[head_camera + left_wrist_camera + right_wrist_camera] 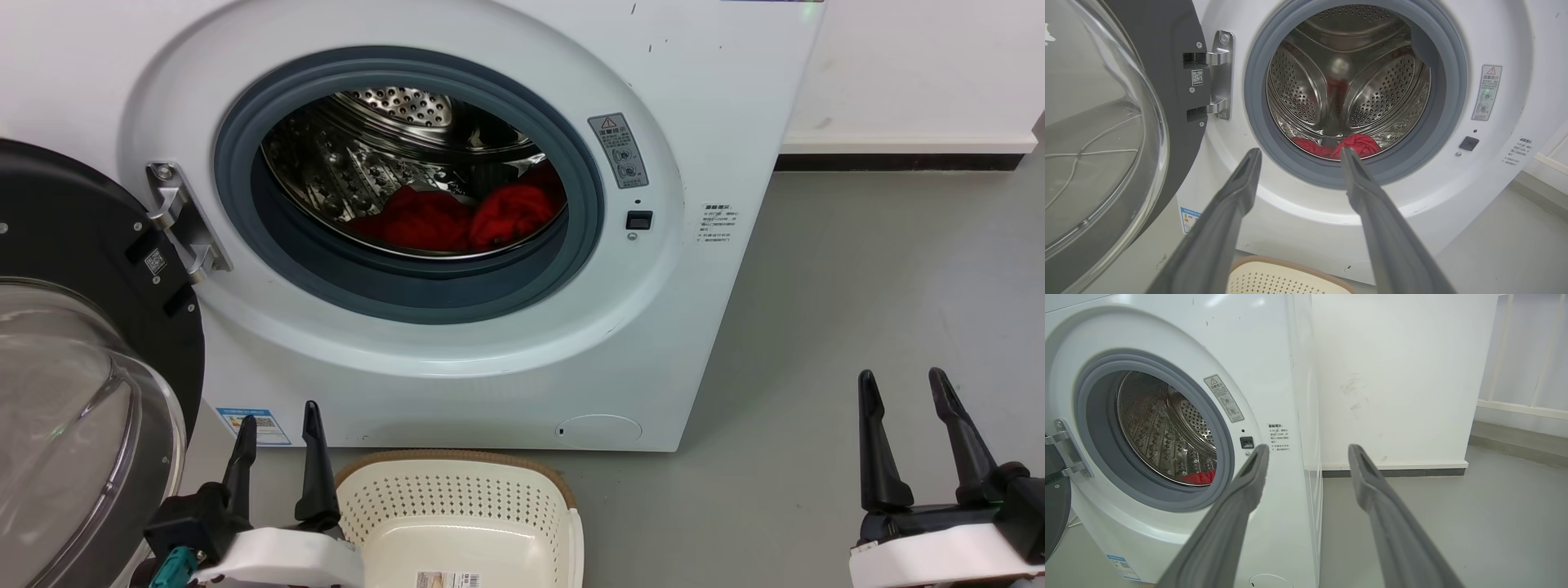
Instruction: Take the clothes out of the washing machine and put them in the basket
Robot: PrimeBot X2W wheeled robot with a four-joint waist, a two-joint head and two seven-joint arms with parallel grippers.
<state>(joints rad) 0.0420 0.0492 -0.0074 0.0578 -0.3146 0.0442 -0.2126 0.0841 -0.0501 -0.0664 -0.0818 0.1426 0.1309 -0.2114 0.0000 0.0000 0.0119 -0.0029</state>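
fingers spread and empty on the left gripper at lower left, just beside the cream perforated basket, and the right gripper at lower right, while crumpled bright red clothes lie low in the steel drum of the open white washing machine at upper centre.

Grey floor carries the washing machine and the basket (just before it).

A grey floor meets a white wall, with a dark strip along the wall's bottom edge.
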